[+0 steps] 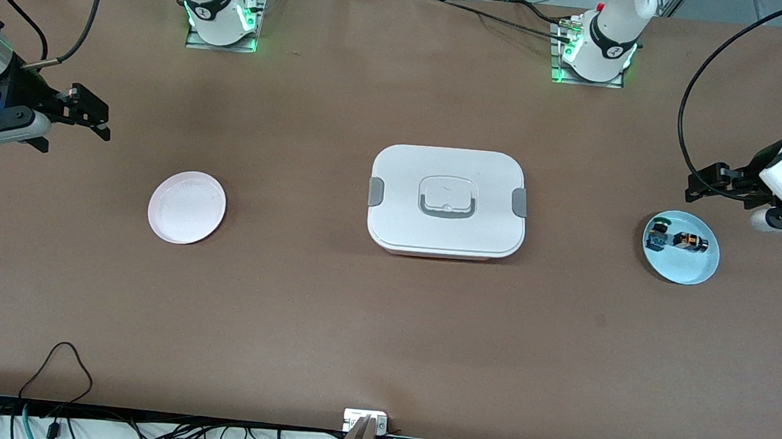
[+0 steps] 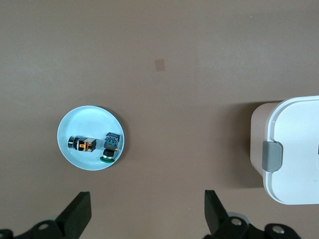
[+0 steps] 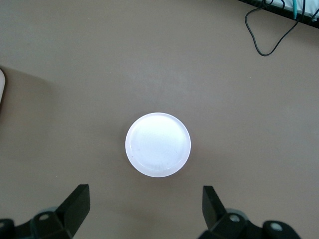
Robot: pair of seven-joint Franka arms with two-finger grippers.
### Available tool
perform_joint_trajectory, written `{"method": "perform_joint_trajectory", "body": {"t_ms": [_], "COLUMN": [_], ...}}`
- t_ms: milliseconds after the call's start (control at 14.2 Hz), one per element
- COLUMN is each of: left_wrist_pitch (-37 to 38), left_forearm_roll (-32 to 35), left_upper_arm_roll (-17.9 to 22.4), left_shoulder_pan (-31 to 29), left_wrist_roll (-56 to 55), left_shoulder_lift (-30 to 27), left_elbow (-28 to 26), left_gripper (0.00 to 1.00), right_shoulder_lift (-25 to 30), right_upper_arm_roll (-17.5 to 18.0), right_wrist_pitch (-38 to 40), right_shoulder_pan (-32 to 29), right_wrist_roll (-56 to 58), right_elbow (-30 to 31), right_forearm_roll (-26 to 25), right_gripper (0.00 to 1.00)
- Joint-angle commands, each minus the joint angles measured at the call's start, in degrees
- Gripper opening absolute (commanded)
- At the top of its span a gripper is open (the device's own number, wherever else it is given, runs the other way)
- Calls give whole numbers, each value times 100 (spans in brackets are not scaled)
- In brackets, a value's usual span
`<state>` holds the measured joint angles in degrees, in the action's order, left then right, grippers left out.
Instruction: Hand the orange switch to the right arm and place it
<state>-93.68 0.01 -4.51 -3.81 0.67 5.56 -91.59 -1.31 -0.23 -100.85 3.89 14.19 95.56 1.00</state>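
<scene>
**On the counter: both arms wait, switch lies in the blue plate**

On the brown counter, toward the left arm's end, a round pale blue plate holds the orange switch, a small black block with an orange band, lying on its side. Just beside it in the same plate lies a small black component with a green and blue top. The left end effector hangs above the counter near that plate, fingers spread wide and holding nothing. The left wrist view shows its two black fingertips well apart, with the plate and both parts beyond the left one, and the orange band on the switch reads more clearly there than from the front.

A white rectangular lidded box with grey side clips sits mid-counter; the left wrist view catches only one end of it. Toward the right arm's end lies a round pale pink plate, which looks nearly white in the right wrist view. The right end effector hangs above the counter near it, fingers wide, holding nothing. Both arms are cut off by the front view's edges.
</scene>
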Motion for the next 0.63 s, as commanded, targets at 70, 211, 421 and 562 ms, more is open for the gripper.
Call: {"method": "perform_joint_trajectory", "body": {"t_ms": [70, 211, 421, 562], "left_wrist_pitch": [113, 113, 113, 113], "left_forearm_roll": [86, 95, 122, 122], "left_upper_arm_roll": [12, 3, -6, 3], "left_shoulder_pan": [12, 21, 21, 21], "left_wrist_roll": [100, 91, 91, 82], "left_shoulder_lift": [-55, -55, -55, -46], "left_elbow": [63, 63, 63, 63], "left_gripper": [100, 100, 100, 100], "right_shoulder_lift": [-1, -1, -1, -1], "right_upper_arm_roll": [23, 23, 23, 23], "right_wrist_pitch": [39, 48, 48, 57], "right_shoulder_pan": [6, 6, 6, -2], "right_wrist_roll": [-39, -30, -22, -30], "right_elbow": [-38, -38, -38, -38], "right_forearm_roll": [-65, -65, -65, -65], "right_gripper": [100, 100, 100, 100]}}
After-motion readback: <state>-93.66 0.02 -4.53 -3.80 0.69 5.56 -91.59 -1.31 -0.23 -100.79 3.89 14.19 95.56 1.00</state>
